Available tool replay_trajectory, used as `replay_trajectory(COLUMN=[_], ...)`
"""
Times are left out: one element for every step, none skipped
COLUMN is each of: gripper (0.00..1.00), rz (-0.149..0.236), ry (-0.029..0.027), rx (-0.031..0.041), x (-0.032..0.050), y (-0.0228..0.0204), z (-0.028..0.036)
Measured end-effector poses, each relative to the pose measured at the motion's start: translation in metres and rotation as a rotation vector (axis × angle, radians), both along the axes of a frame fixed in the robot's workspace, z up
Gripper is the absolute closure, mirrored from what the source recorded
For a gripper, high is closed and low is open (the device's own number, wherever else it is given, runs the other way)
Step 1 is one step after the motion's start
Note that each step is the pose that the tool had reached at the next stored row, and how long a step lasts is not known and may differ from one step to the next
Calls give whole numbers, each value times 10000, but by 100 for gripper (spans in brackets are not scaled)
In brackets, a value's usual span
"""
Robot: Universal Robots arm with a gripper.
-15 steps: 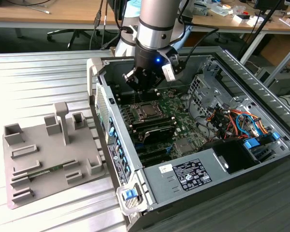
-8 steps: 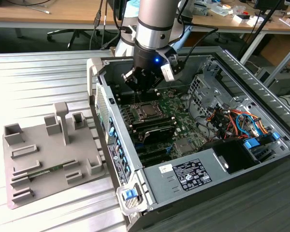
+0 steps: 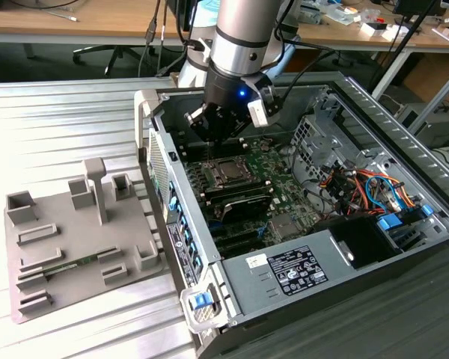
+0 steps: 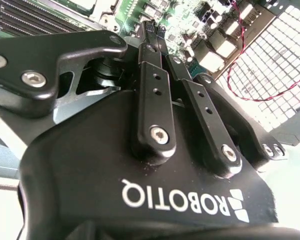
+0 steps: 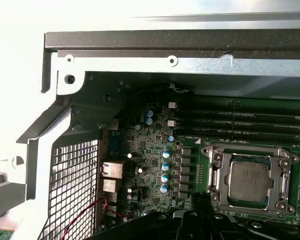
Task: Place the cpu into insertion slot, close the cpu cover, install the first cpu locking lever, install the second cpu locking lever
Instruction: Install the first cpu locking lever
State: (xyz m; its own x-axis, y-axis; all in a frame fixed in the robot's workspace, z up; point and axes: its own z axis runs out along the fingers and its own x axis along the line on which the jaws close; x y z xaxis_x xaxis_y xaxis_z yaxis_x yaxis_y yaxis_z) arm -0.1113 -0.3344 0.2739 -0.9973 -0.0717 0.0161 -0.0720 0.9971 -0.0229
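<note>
The cpu (image 5: 247, 181) shows its silvery-grey top and lies flat in the insertion slot (image 5: 250, 202) on the green board. The cpu cover (image 5: 247, 151), a silvery frame, lies down around it. In the exterior view the cpu (image 3: 228, 171) sits inside the open case, just below my gripper (image 3: 218, 137). The gripper hovers above the board, a little off the socket towards the case's back wall. In the second wrist view its black fingers (image 4: 155, 95) meet at the tips, shut with nothing between them. I cannot make out how the locking levers stand.
Long black memory slots (image 5: 250, 117) run beside the socket. The case's metal wall (image 5: 175, 45) and rear grille (image 5: 75, 190) stand close by. A power supply (image 3: 299, 269) and coloured cables (image 3: 363, 183) fill the case's other end. A grey fixture tray (image 3: 75, 239) lies outside the case.
</note>
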Motion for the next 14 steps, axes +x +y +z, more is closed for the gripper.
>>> replay_trajectory(gripper=[89,89,89,89,89,89,89,89,89,89,89,89,89,89], rz=[0,0,1,0,-1,0,0,0,0,-1,0,-1,0,0], ry=[1,0,-1,-1,-1,-1,1,0,0,0,1,0,0,0], rx=[0,0,1,1,1,1,0,0,0,0,1,0,0,1], x=[0,0,0,0,-4,-8,-12,-18,-25,-31,-34,-36,-37,-37], y=[0,0,1,4,7,9,13,20,26,29,32,34,36,38], z=[0,0,0,-1,0,0,0,0,0,0,0,0,0,0])
